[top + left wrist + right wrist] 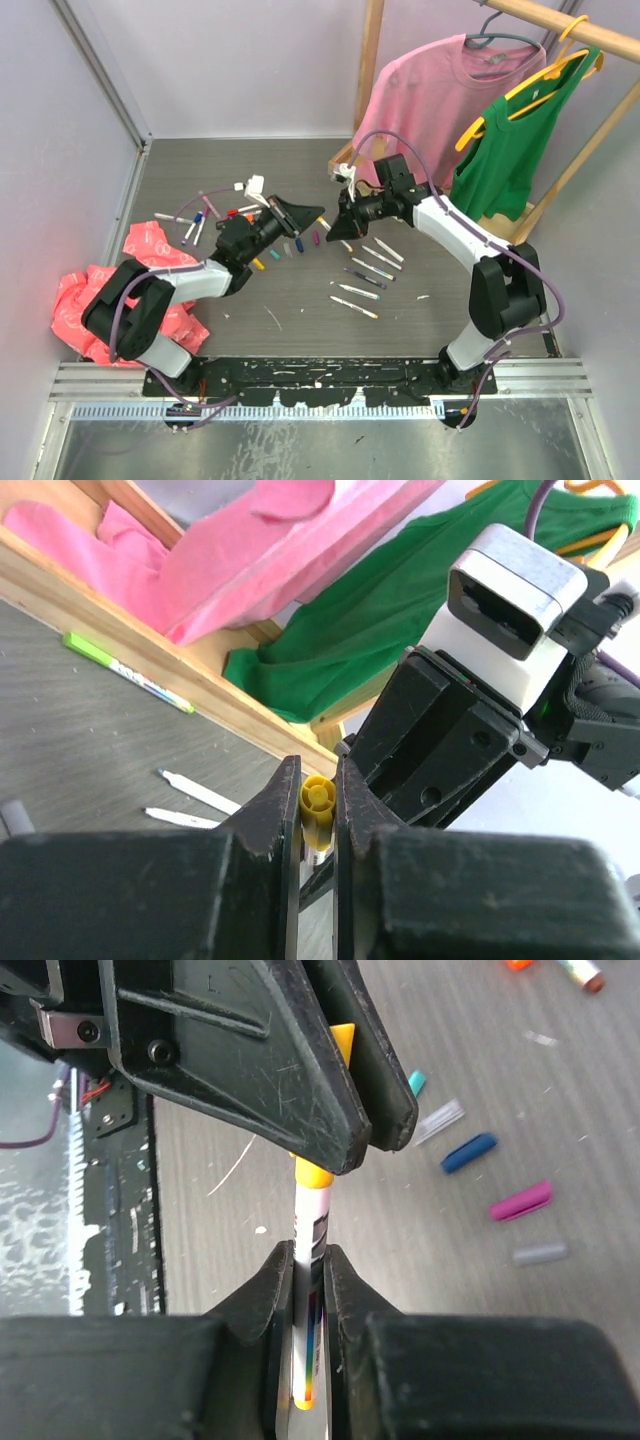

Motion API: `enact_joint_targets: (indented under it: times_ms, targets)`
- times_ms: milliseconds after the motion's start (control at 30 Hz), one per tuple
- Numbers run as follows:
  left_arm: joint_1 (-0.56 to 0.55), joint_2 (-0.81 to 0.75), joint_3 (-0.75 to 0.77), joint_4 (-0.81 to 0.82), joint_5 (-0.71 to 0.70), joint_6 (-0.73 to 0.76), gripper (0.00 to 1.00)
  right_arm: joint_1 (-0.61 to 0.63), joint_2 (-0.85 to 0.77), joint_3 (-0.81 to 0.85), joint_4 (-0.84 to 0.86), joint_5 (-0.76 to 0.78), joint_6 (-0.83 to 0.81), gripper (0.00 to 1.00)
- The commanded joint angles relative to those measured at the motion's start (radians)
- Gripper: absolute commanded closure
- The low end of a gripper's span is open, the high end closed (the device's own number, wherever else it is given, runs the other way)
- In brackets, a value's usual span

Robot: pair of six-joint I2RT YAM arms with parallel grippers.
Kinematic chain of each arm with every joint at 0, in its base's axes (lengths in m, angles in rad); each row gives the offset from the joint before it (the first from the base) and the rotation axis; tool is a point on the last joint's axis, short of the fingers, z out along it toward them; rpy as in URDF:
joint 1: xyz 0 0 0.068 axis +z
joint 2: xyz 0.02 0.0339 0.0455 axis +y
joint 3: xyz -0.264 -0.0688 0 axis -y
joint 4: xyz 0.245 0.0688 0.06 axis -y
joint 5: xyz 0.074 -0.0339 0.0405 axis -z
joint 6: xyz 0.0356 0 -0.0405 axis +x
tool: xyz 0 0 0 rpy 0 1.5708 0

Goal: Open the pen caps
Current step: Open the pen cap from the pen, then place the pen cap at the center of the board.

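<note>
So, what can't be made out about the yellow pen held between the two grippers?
1. Whether the yellow cap is off the barrel: right wrist view, the left gripper covers the joint.
2. The barrel in the left wrist view: hidden behind the cap.
3. Cap and barrel in the top view: too small, between the grippers.
4. The print on the barrel: right wrist view, half covered by the fingers of the right gripper.

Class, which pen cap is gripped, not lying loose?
The yellow cap, clamped in the left hand; the blue cap, magenta cap and grey cap lie loose.
</note>
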Motion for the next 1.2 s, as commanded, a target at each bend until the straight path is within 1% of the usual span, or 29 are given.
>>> enact_joint_targets:
  times_ms: [0,33,100,267,367,500,567,633,733,833,967,1167]
  targets:
    - [0.169,-0.015,0.145,0.084,-0.058,-0.025,1.0,0.011,0.035,0.047,-0.068,0.002,-0.037,0.99]
    - [0.213,-0.018,0.185,0.064,-0.068,-0.026,1.0,0.01,0.045,0.05,-0.076,0.003,-0.04,0.99]
    - [0.263,-0.027,0.238,0.018,-0.084,-0.023,1.0,0.01,0.059,0.06,-0.091,0.01,-0.048,0.99]
    - [0.326,-0.076,0.289,-0.114,-0.101,0.0,1.0,0.006,0.056,0.069,-0.102,0.072,-0.068,0.99]
    - [0.328,-0.118,0.265,-0.2,-0.058,-0.007,1.0,-0.009,0.029,0.055,-0.07,0.229,-0.081,0.99]
    - [0.323,-0.143,0.208,-0.317,0.015,-0.053,1.0,-0.051,-0.013,0.002,-0.005,0.531,-0.142,0.99]
    - [0.299,-0.145,0.19,-0.399,0.025,-0.065,1.0,-0.077,-0.013,-0.015,0.006,0.642,-0.178,0.99]
    - [0.256,-0.145,0.184,-0.478,0.001,-0.058,1.0,-0.116,-0.004,-0.019,-0.005,0.698,-0.213,0.98]
    - [0.169,-0.132,0.195,-0.583,-0.073,-0.028,1.0,-0.184,0.0,-0.028,-0.035,0.726,-0.26,0.96]
    - [0.071,-0.09,0.245,-0.7,-0.152,-0.01,1.0,-0.242,-0.007,-0.074,-0.045,0.728,-0.307,0.94]
    - [-0.017,0.019,0.345,-0.855,-0.236,0.01,1.0,-0.286,0.022,-0.111,-0.062,0.715,-0.319,0.93]
    - [-0.088,0.239,0.531,-1.008,-0.236,0.014,1.0,-0.294,0.094,-0.087,-0.1,0.729,-0.309,0.92]
